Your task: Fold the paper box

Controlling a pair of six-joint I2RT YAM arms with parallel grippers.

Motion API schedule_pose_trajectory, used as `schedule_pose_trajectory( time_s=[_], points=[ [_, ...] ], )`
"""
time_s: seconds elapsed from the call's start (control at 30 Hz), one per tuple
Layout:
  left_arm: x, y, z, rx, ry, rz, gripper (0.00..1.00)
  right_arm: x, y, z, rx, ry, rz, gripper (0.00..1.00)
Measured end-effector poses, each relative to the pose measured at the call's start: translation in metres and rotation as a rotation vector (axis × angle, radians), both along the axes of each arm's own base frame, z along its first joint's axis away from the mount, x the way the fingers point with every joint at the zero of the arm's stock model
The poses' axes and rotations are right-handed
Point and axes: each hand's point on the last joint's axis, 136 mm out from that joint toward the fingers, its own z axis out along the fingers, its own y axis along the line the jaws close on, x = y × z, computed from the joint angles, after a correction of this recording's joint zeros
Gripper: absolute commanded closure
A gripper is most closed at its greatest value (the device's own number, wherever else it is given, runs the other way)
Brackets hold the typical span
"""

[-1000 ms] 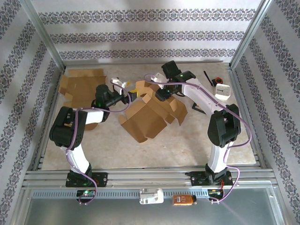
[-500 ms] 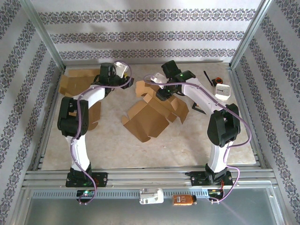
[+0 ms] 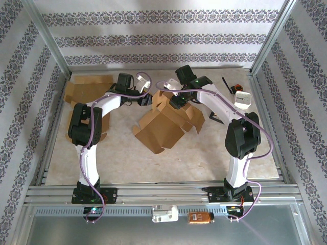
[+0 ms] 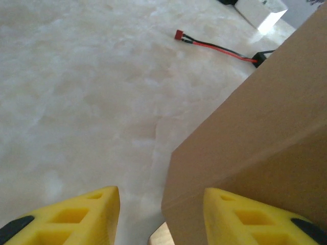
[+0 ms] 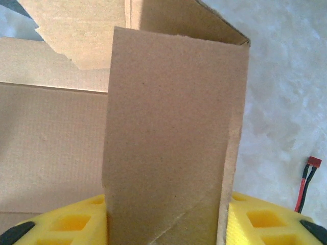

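A brown cardboard paper box [image 3: 164, 125], partly erected with its flaps up, stands mid-table. My right gripper [image 3: 176, 102] reaches down to its back edge. In the right wrist view that gripper [image 5: 166, 222] is part open around an upright flap of the box [image 5: 173, 127], which fills the gap between the yellow fingers. My left gripper [image 3: 145, 98] sits at the box's back left corner. In the left wrist view that gripper [image 4: 162, 209] is open: a box panel [image 4: 265, 127] lies against the right finger [image 4: 245, 217], with bare table between it and the left finger.
Flat cardboard sheets [image 3: 87, 94] lie at the back left. A white object [image 3: 242, 99] and a black tool with a red cable [image 3: 232, 87] sit at the back right; the cable [image 4: 219, 47] runs behind the box. Aluminium rails border the table.
My left arm swung from beside the box out to the back, then right to the box's back left corner, its jaws narrowing. The right gripper stayed part open around the flap.
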Motion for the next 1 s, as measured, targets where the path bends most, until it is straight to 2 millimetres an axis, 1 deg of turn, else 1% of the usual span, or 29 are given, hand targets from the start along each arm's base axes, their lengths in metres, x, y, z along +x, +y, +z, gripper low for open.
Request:
schedule_pose_trajectory(
  time_s=[0.17, 0.37, 0.6, 0.83, 1.0],
  points=[
    [-0.007, -0.010, 0.006, -0.053, -0.006, -0.054, 0.50, 0.000, 0.000, 0.000, 0.000, 0.001, 0.000, 0.54],
    [-0.031, -0.023, -0.007, -0.071, 0.001, -0.153, 0.47, -0.003, 0.001, -0.001, 0.005, 0.014, 0.007, 0.53],
    [-0.032, -0.030, -0.009, -0.084, -0.035, -0.235, 0.42, -0.006, 0.003, -0.002, 0.015, 0.029, 0.016, 0.53],
    [-0.036, -0.035, -0.018, -0.088, -0.028, -0.271, 0.32, -0.010, 0.003, -0.004, 0.014, 0.049, 0.022, 0.53],
    [-0.040, -0.043, -0.022, -0.075, -0.026, -0.286, 0.31, -0.011, 0.004, -0.008, 0.013, 0.058, 0.023, 0.53]
  ],
)
